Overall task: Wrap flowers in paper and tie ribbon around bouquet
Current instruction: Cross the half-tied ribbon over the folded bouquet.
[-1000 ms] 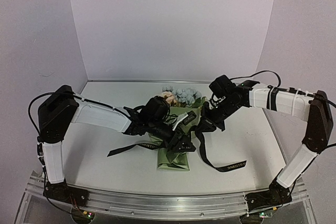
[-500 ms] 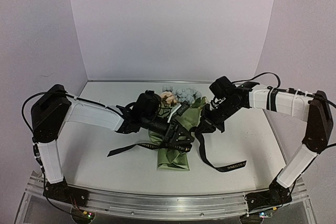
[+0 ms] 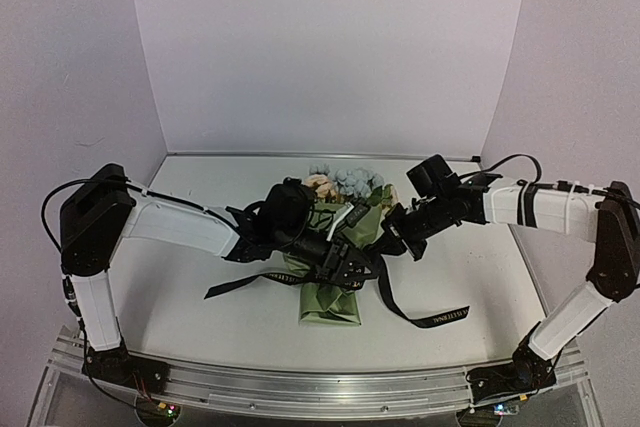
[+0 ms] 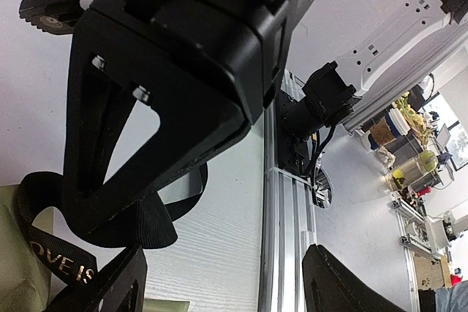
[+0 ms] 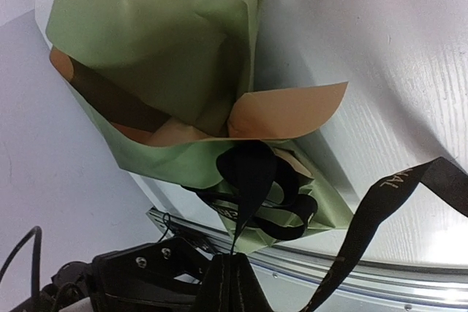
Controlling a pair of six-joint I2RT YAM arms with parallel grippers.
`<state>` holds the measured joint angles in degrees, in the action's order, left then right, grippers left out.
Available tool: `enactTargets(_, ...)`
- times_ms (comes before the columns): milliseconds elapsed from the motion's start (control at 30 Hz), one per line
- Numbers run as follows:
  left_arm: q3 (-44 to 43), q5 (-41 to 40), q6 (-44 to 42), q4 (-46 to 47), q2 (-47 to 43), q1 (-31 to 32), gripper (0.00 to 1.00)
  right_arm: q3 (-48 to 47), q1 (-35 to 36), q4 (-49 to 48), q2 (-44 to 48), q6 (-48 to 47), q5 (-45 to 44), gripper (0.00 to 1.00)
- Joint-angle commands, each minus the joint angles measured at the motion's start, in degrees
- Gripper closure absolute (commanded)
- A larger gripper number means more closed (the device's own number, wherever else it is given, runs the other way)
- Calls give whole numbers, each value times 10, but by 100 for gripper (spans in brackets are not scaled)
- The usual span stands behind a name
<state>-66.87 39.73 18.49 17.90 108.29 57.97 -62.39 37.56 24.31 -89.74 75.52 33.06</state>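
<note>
The bouquet lies mid-table: cream and pale blue flowers [image 3: 345,180] stick out of the far end of a cone of olive-green paper [image 3: 330,302]. The black ribbon [image 3: 440,317] crosses the cone, with its ends trailing left and right. My right gripper [image 5: 234,283] is shut on a strand of ribbon [image 5: 252,173] that rises from a looped knot on the paper [image 5: 161,42]. My left gripper [image 4: 227,290] hangs open just over the cone beside the knot, and a lettered ribbon loop [image 4: 44,253] lies near its left finger [image 4: 110,290]. The two grippers [image 3: 352,265] [image 3: 385,244] are close together.
The aluminium rail [image 3: 300,387] runs along the table's near edge. White walls close the back and sides. In the left wrist view, the right gripper's black body [image 4: 168,85] fills the top, and the right arm's base [image 4: 325,100] stands on the rail.
My right gripper has drawn slightly right and lower, still pinching the ribbon. My left arm first pulled left and back, then eased right again, jaws open throughout.
</note>
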Motion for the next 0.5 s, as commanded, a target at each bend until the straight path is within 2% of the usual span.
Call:
enactTargets(0, 2, -38, 6, 18, -9, 6, 26, 20, 9, -85, 32, 88, -29, 100)
enactTargets(267, 13, -112, 37, 54, -3, 7, 27, 30, 32, -111, 38, 126, -69, 100)
enactTargets(467, 28, -128, 70, 96, 4, 8, 36, 45, 39, -126, 47, 143, -90, 100)
